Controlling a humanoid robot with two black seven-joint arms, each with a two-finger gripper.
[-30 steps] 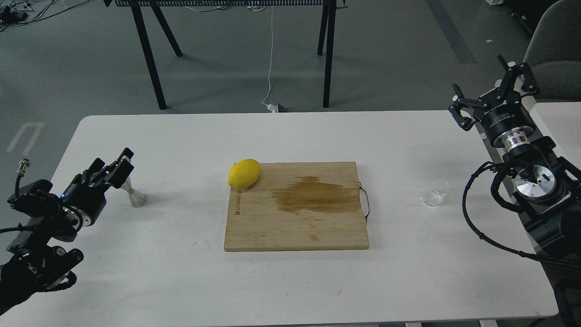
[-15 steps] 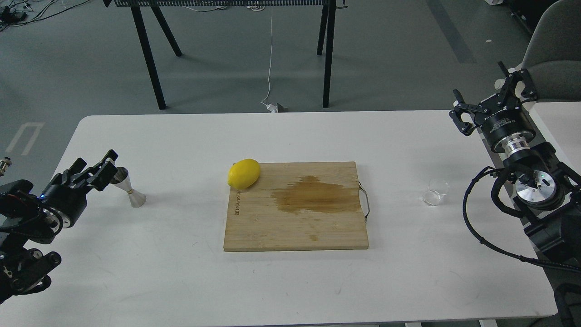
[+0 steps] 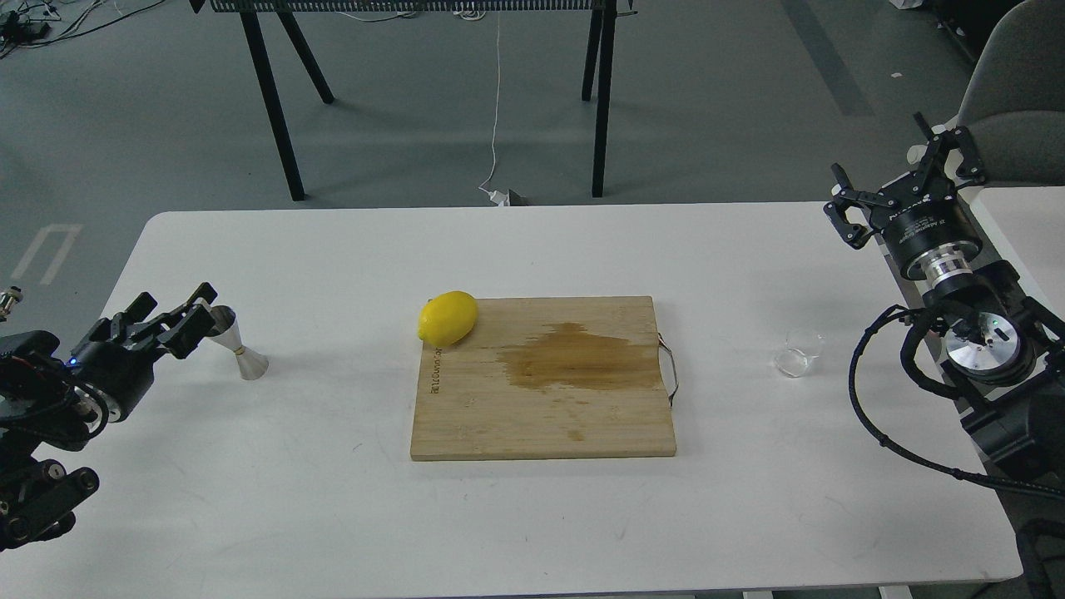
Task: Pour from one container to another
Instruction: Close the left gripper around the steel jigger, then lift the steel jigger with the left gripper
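A small clear glass cup (image 3: 799, 352) stands on the white table at the right, just right of the cutting board. A shiny steel jigger (image 3: 239, 348) stands upright at the left of the table. My left gripper (image 3: 179, 313) is open just left of the jigger's upper cone, its fingers apart and not closed around it. My right gripper (image 3: 903, 187) is open, raised near the table's far right edge, well behind and to the right of the cup.
A wooden cutting board (image 3: 545, 378) with a dark wet stain and a wire handle lies mid-table. A yellow lemon (image 3: 448, 318) rests on its far left corner. Black table legs and a white cable are beyond the table; a grey chair stands at far right.
My left arm has drawn back to the left, uncovering the jigger's top. My right gripper shifted slightly down, then held still.
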